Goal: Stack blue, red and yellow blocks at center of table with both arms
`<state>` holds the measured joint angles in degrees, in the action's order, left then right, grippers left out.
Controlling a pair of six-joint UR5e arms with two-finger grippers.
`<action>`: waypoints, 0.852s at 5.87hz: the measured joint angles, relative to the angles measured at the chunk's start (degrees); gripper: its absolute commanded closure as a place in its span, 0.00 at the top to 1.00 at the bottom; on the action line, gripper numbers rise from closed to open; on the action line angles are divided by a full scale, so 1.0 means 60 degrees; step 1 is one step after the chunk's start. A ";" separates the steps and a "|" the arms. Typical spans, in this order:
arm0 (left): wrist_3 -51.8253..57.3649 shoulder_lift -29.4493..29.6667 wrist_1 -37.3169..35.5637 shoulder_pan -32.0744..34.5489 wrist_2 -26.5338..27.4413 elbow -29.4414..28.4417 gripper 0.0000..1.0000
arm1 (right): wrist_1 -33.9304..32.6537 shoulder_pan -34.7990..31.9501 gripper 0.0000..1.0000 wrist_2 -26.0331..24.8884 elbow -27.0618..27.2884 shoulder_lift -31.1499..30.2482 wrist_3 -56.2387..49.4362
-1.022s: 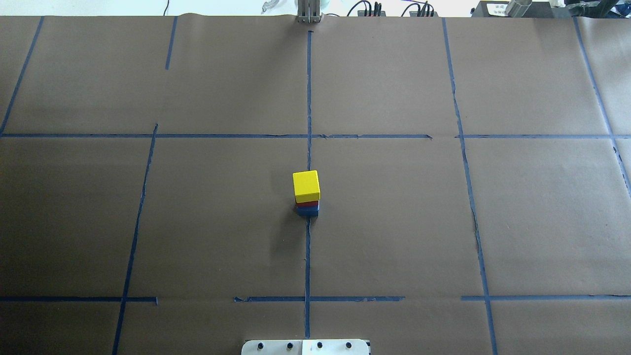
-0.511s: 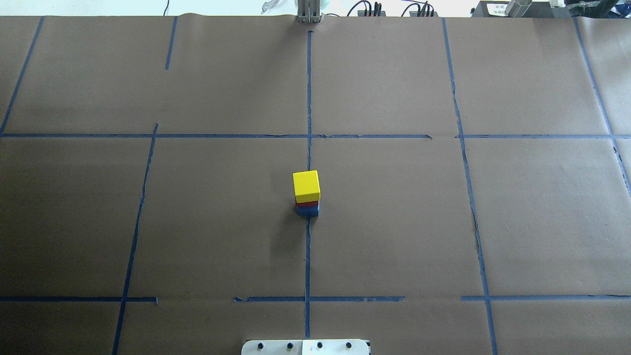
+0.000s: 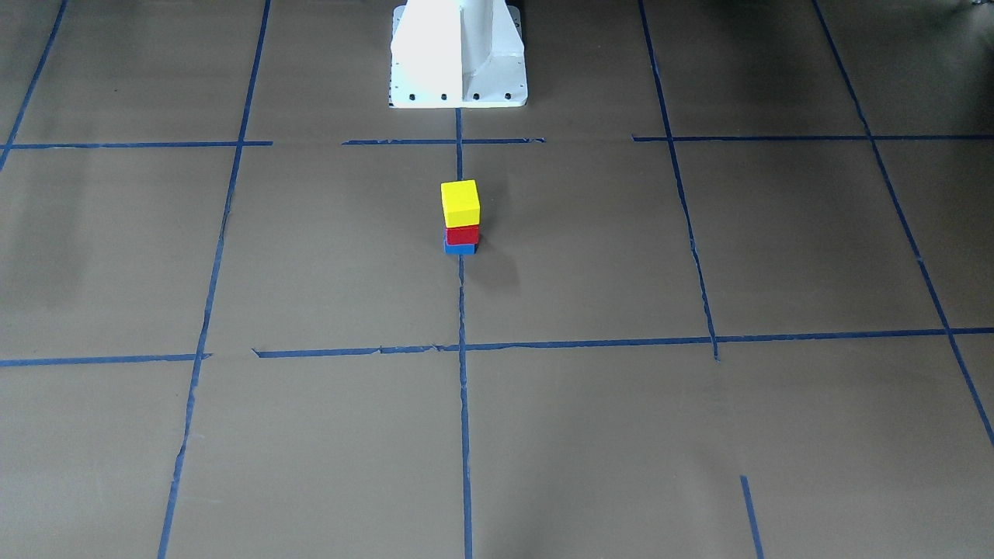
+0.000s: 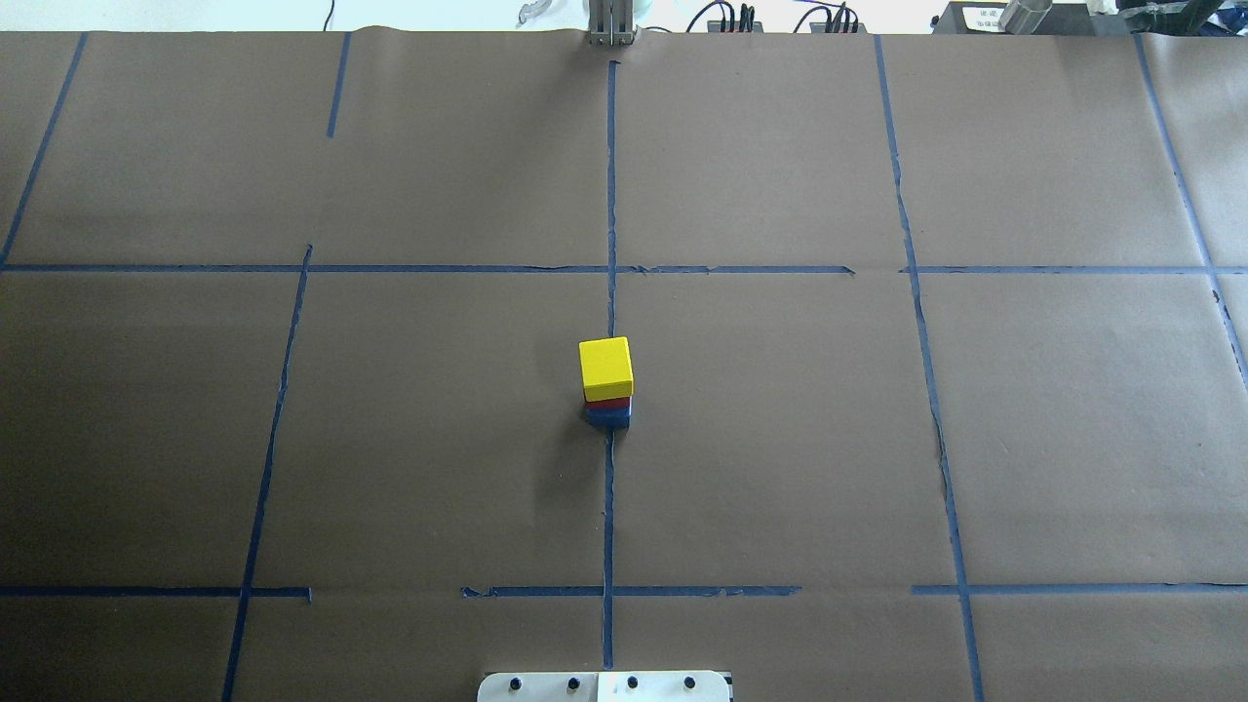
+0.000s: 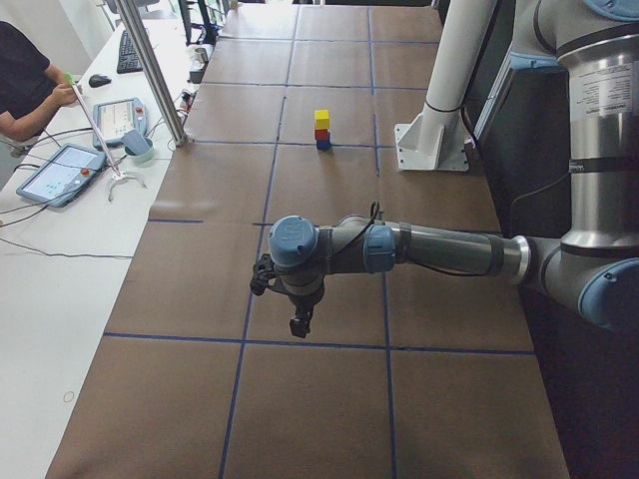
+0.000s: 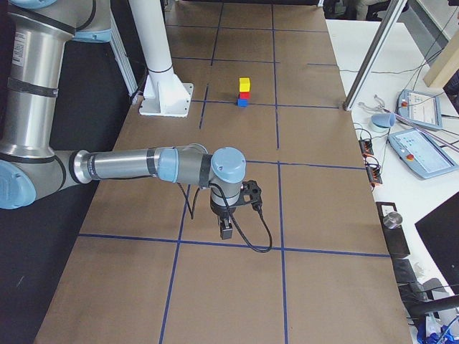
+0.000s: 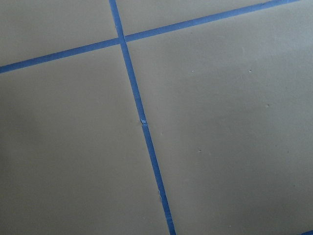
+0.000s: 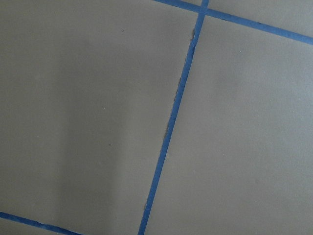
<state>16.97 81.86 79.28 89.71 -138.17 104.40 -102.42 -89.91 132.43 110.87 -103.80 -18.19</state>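
The three blocks stand as one upright stack at the table's (image 4: 780, 439) centre, on the middle blue tape line: yellow block (image 4: 605, 364) on top, red block (image 4: 608, 401) under it, blue block (image 4: 608, 416) at the bottom. The front-facing view shows the same order: yellow block (image 3: 460, 202), red block (image 3: 463, 234), blue block (image 3: 460, 248). No gripper touches the stack. My left gripper (image 5: 300, 324) hangs over bare paper far from it, seen only from the side. My right gripper (image 6: 225, 231) does likewise. Whether either is open or shut, I cannot tell. Both wrist views show only paper and tape.
The white pedestal (image 3: 458, 54) stands behind the stack on the robot's side. Beyond the table's far edge are tablets (image 5: 60, 170), a metal post (image 5: 150, 70) and a seated person (image 5: 20, 80). Cables and devices (image 6: 423, 154) lie on the white bench.
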 measured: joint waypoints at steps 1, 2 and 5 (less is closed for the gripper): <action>-0.0001 0.0020 0.0000 0.0010 0.0000 0.0095 1.00 | 0.0003 0.0007 1.00 0.0001 0.0006 0.0005 0.0024; 0.0007 0.0023 0.0000 0.0015 0.0004 0.0243 1.00 | 0.0001 0.0034 1.00 0.0021 0.0005 0.0003 0.0042; 0.0101 -0.0135 0.0804 0.0009 -0.0006 -0.0040 1.00 | -0.0006 0.0079 1.00 0.0235 -0.0017 -0.0014 0.0071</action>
<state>17.57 81.05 84.10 89.76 -138.20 104.16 -102.46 -89.44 133.84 110.77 -103.88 -17.76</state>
